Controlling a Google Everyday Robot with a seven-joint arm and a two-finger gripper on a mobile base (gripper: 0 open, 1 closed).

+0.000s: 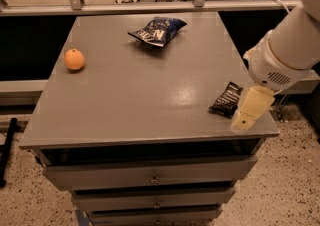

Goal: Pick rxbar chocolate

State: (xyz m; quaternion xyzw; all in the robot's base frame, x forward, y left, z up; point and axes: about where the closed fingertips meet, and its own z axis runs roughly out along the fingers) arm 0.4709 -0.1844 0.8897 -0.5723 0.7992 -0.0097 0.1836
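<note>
Gripper poised over the table's front right corner, just beside the rxbar chocolate; whether it is open or closed cannot be told.

Risk, as I judge it: the bar lies flat and thin near the right edge, so an off-centre descent could shove it over the side, or skid on the slick wrapper. Speckled floor and a metal rail surround the glossy grey drawer table; the chip bag and orange sit well apart from the bar.
</note>
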